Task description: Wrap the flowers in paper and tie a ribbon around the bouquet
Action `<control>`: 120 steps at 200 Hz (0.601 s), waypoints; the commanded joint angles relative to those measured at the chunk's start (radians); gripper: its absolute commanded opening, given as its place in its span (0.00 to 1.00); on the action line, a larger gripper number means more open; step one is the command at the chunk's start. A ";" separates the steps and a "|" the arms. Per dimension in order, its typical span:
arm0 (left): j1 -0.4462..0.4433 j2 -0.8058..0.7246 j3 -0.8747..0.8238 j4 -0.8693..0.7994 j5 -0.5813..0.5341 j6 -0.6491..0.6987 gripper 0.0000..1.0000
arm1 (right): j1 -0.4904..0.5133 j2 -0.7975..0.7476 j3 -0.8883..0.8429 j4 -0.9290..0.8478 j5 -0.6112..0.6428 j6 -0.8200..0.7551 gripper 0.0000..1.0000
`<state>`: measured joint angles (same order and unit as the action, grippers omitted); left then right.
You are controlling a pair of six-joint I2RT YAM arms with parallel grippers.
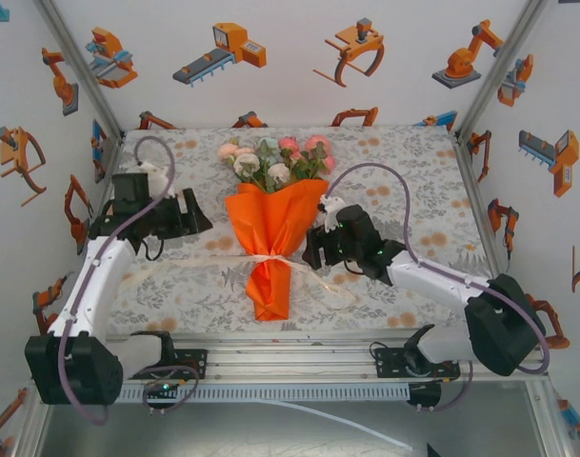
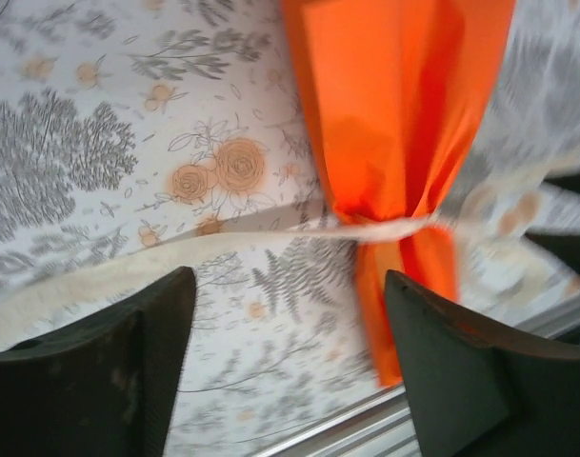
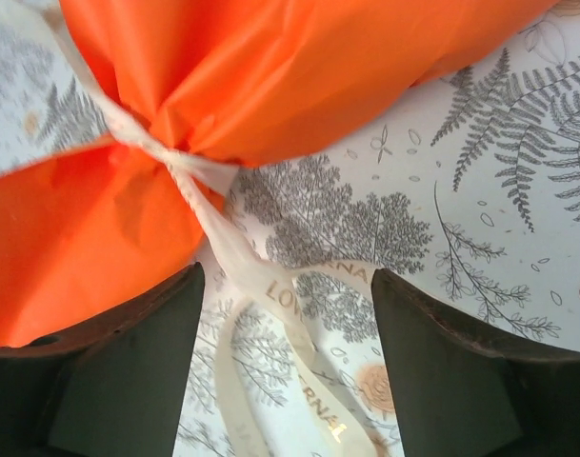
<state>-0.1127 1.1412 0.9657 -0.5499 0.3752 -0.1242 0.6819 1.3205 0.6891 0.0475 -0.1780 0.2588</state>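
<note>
Left gripper (image 1: pixel 202 221): jaws stand apart, nothing between them. It sits just left of the bouquet (image 1: pixel 269 228), level with the paper cone and clear of the paper (image 1: pixel 270 205). In the left wrist view its fingers (image 2: pixel 128 362) are spread wide, and a ribbon (image 2: pixel 223 240) tail crosses the tablecloth (image 2: pixel 99 124) ahead of them, touching neither.

Right gripper (image 1: pixel 313 252): jaws also apart, gripping nothing. It sits just right of the bouquet's waist; contact with the paper cannot be judged. In the right wrist view, two ribbon (image 3: pixel 270 286) tails with gold lettering lie loose on the cloth between the open fingers (image 3: pixel 128 371).

Bouquet lies flat on the tablecloth (image 1: pixel 404 162) midway between the grippers, narrow end nearest.
- Narrow end: orange paper flares slightly below the tie.
- Waist: ribbon (image 1: pixel 266 257) is wrapped round the pinched paper and knotted; one tail trails off to the bouquet's right.
- Above the waist: paper widens into a cone.
- Far end: flowers (image 1: pixel 275 157), pink, peach and white with green leaves, spill from the cone mouth.
</note>
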 commanded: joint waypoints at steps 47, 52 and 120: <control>-0.234 0.256 -0.044 -0.041 -0.094 0.543 0.87 | -0.003 0.213 0.052 0.055 -0.196 -0.081 0.57; -0.241 0.261 -0.053 -0.016 -0.094 0.543 0.89 | -0.002 0.221 0.052 0.064 -0.201 -0.077 0.53; -0.339 0.372 -0.125 0.235 -0.143 0.611 1.00 | -0.002 0.286 0.062 0.149 -0.248 -0.023 0.08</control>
<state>-0.4446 1.4471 0.8494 -0.4133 0.2657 0.4328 0.6819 1.5925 0.7162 0.1345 -0.3923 0.2115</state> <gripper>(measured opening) 0.997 0.125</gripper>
